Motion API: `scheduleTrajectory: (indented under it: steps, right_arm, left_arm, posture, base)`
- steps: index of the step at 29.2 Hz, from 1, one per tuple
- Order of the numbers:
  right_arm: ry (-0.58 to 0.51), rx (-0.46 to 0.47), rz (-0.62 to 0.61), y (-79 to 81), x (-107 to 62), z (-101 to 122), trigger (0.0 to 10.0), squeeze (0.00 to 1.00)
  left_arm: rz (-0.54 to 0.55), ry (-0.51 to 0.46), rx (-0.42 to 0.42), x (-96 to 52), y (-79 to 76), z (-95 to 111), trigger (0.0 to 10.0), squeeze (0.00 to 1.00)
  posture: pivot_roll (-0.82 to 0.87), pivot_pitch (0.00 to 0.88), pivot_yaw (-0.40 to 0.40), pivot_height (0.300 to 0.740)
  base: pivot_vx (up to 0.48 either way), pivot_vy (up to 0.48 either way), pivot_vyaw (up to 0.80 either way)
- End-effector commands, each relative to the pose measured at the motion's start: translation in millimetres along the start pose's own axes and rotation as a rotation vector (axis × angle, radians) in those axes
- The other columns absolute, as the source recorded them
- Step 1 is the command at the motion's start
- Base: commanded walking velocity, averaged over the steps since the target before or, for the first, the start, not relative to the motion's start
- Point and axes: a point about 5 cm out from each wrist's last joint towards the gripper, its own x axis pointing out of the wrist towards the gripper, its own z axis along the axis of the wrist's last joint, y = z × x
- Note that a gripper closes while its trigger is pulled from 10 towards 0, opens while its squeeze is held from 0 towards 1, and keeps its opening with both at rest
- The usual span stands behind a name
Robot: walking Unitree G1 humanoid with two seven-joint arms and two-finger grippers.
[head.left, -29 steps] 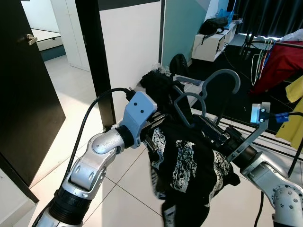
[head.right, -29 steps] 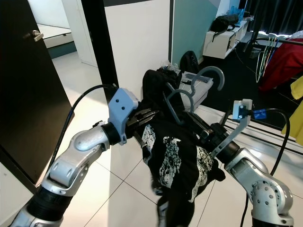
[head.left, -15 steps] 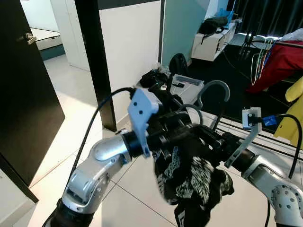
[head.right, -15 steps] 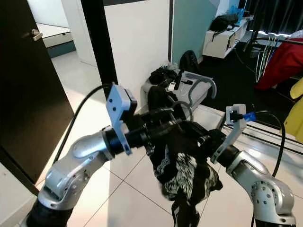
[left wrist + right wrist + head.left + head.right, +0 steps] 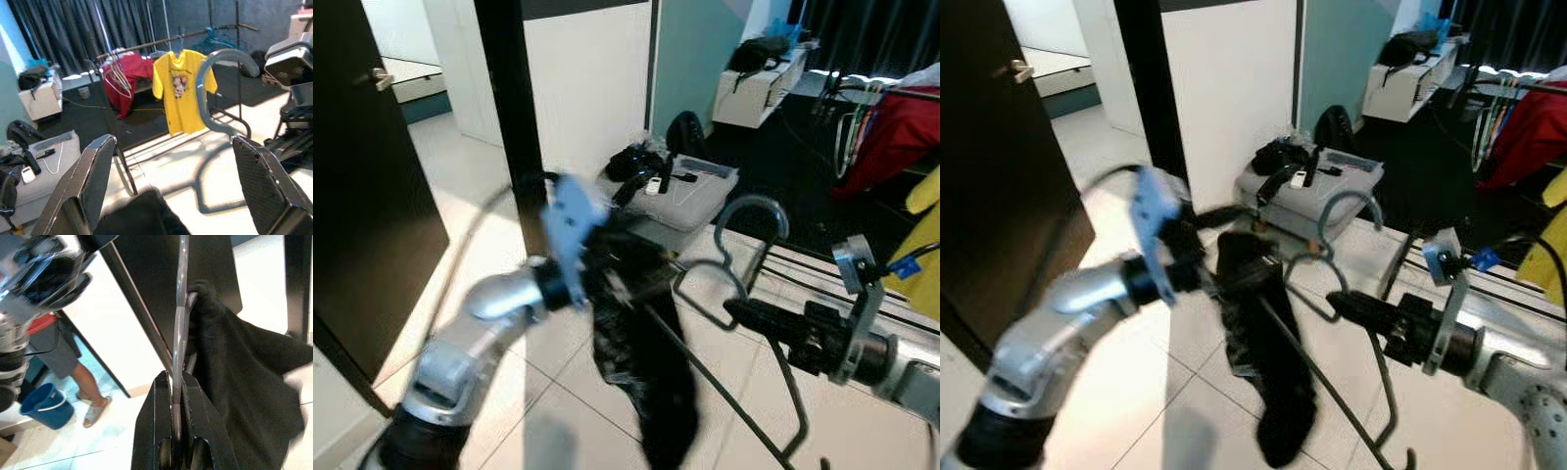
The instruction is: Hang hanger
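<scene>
A grey wire hanger (image 5: 744, 220) with a curved hook juts up in front of me, and a second smaller hook (image 5: 705, 282) shows just below it. My right gripper (image 5: 754, 315) is shut on the hanger's wire (image 5: 176, 382). A black garment (image 5: 636, 372) hangs long and limp from the hanger's left end, down toward the floor tiles. My left gripper (image 5: 599, 276) is blurred, right beside the top of the garment. In the left wrist view its fingers (image 5: 93, 176) stand wide apart, with the black cloth (image 5: 142, 215) low between them and the hook (image 5: 215, 93) beyond.
A grey stool (image 5: 690, 191) with black items on top stands on the floor ahead, beside a black pillar (image 5: 504, 117). A dark door (image 5: 362, 196) stands left. A clothes rack with a red garment (image 5: 891, 127) and a yellow shirt (image 5: 181, 93) stands right. A person's legs (image 5: 83, 382) and a blue bucket (image 5: 49, 406) stand nearby.
The bunched garment has dropped and now hangs long from the hanger's left end. My left arm has swung left and its fingers have spread. The hanger's bare wire now shows.
</scene>
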Motion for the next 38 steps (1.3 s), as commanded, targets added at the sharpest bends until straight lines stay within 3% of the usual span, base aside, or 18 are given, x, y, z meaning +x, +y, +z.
scheduleTrajectory:
  steps: [1,2,4,6,12,21,25,27,29,35,38]
  right_arm:
    - [0.017,-0.043,0.149,13.7,-3.5,10.8,10.0,0.0]
    - [0.017,-0.043,0.149,13.7,-3.5,10.8,10.0,0.0]
    - [0.074,-0.063,0.256,22.2,-11.8,14.9,10.0,0.0]
    - [0.101,-0.082,0.303,25.9,-14.9,16.5,10.0,0.0]
    - [0.13,-0.145,0.363,31.1,-17.1,22.8,10.0,0.0]
    - [0.059,-0.279,0.382,35.3,-16.6,43.9,10.0,0.0]
    - [-0.009,-0.322,0.359,34.2,-18.0,51.2,10.0,0.0]
    - [-0.009,-0.322,0.359,34.2,-18.0,51.2,10.0,0.0]
    - [-0.044,-0.34,0.353,33.8,-20.0,52.6,10.0,0.0]
    - [-0.069,-0.347,0.353,34.3,-21.3,52.4,10.0,0.0]
    - [-0.131,-0.37,0.356,37.0,-22.5,56.5,10.0,0.0]
  left_arm:
    - [-0.002,0.005,0.027,-1.4,4.3,3.3,10.0,0.89]
    - [-0.002,0.005,0.027,-1.4,4.3,3.3,10.0,0.89]
    - [-0.002,0.022,0.045,-5.2,8.3,4.4,10.0,0.71]
    - [-0.003,0.03,0.052,-6.8,9.9,4.5,10.0,0.69]
    - [-0.006,0.039,0.064,-8.4,12.3,5.3,10.0,0.68]
    - [0.011,0.048,0.132,-14.2,27.4,17.7,10.0,0.68]
    - [0.06,0.017,0.154,-22.4,46.2,33.9,10.0,0.68]
    - [0.06,0.017,0.154,-22.4,46.2,33.9,10.0,0.68]
    - [0.104,-0.037,0.156,-32.1,62.9,51.4,10.0,0.69]
    - [0.112,-0.097,0.148,-38.7,72.1,68.2,10.0,0.69]
    - [0.062,-0.18,0.119,-45.6,78.5,89.5,10.0,0.68]
  posture:
    - [-0.09,0.0,-0.012,0.74]
    - [-0.09,0.0,-0.012,0.74]
    - [-0.1,0.0,-0.011,0.74]
    - [-0.1,0.0,-0.01,0.74]
    - [-0.09,0.0,-0.008,0.74]
    - [-0.07,0.0,-0.002,0.74]
    - [-0.06,0.0,-0.001,0.74]
    - [-0.06,0.0,-0.001,0.74]
    - [-0.05,0.0,0.0,0.74]
    - [-0.05,0.0,0.006,0.74]
    - [-0.05,0.0,0.015,0.74]
  base:
    - [0.0,0.0,0.0]
    - [0.0,0.0,0.0]
    - [0.0,0.0,0.0]
    - [0.0,0.0,0.0]
    - [0.0,0.0,0.0]
    - [0.0,0.0,0.0]
    - [0.0,0.0,0.0]
    - [0.0,0.0,0.0]
    - [0.0,0.0,0.0]
    - [0.0,0.0,0.0]
    - [0.0,0.0,0.0]
